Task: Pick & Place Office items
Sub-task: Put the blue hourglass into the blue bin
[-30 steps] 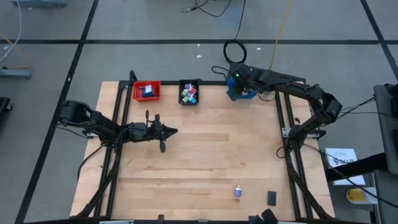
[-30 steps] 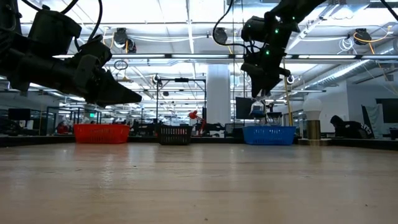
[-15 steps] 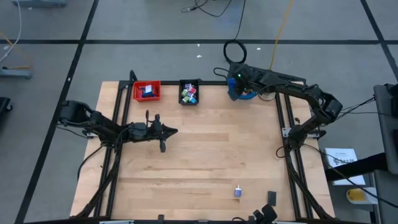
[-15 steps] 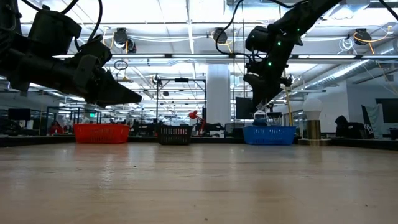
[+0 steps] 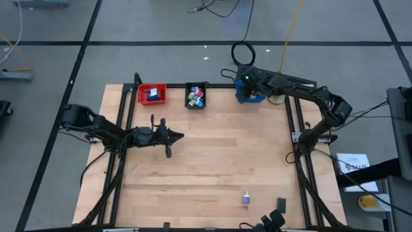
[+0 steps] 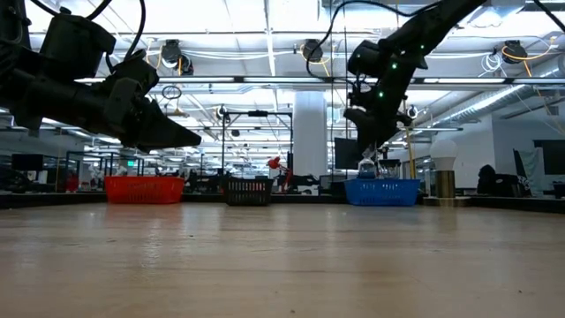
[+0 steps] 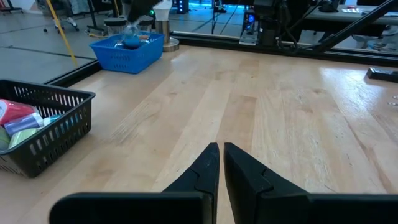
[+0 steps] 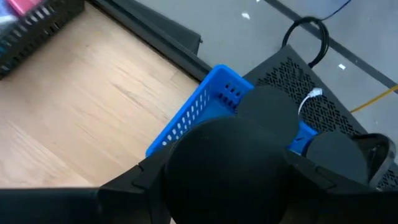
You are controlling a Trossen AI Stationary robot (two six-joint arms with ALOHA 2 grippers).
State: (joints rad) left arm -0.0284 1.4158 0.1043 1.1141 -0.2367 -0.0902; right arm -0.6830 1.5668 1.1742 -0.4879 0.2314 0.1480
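My right gripper [image 5: 246, 89] hangs over the blue tray [image 5: 251, 98] at the table's far edge, shut on a round black item [image 8: 230, 162] that fills the right wrist view. In the low view the gripper [image 6: 366, 157] stands just above the blue tray's rim [image 6: 381, 184]. My left gripper [image 5: 179, 136] waits shut and empty above the table's left half. A small blue block [image 5: 246, 198] and a flat black item [image 5: 281, 205] lie on the wood near the front edge. My right gripper holds the round black item between its two fingers, one on each side of its rounded body [image 8: 171, 171]. The fingers slant down from above. The item is lifted clear, above the blue tray [image 8: 205, 109].
A red tray [image 5: 152, 94] and a black tray [image 5: 196, 95] with several coloured items stand along the far edge, left of the blue one. A white ball-shaped lamp [image 6: 443, 155] stands beyond the blue tray. Bare wood fills the table's middle.
My right gripper has sunk a little toward the blue tray, still holding the round black item.
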